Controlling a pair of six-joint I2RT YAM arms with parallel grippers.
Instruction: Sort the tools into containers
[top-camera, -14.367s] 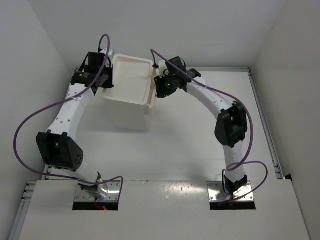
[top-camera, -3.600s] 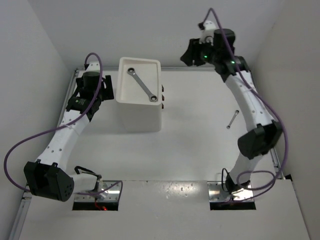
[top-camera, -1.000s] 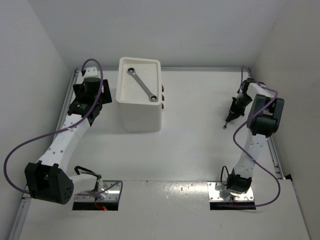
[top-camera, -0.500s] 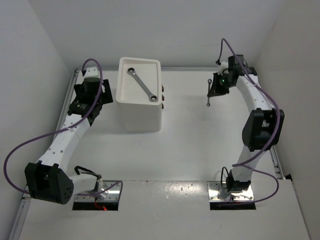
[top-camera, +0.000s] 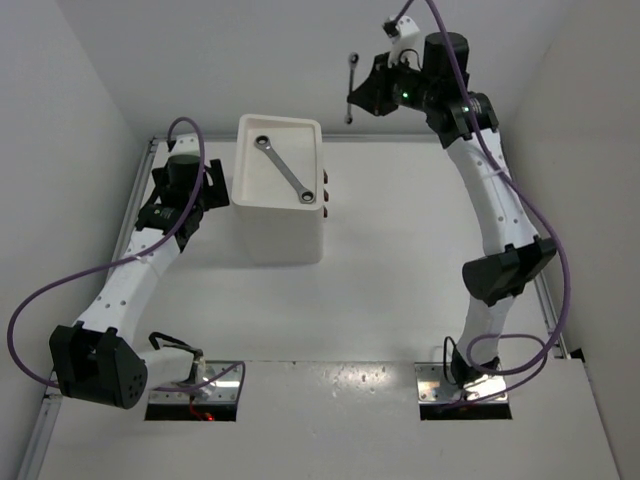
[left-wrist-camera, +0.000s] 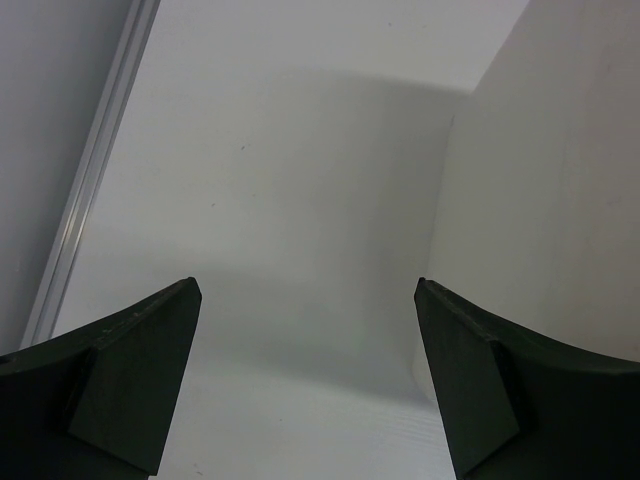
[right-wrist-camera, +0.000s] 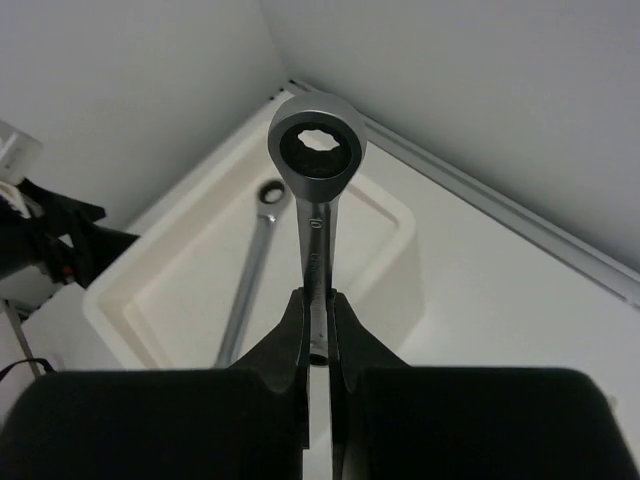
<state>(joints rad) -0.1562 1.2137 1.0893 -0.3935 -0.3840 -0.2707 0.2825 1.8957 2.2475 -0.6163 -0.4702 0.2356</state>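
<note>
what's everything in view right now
drawer unit: one, white, far left part of the table
knobs: count unclear, dark, on the unit's right side
tray wrench: one, silver, lying in the unit's recessed top
held wrench: one, silver, raised above the table's far side
table: one, white
cables: purple, along both arms
left gripper: black, open, empty, left of the unit
right gripper: black, shut on the held wrench
</note>
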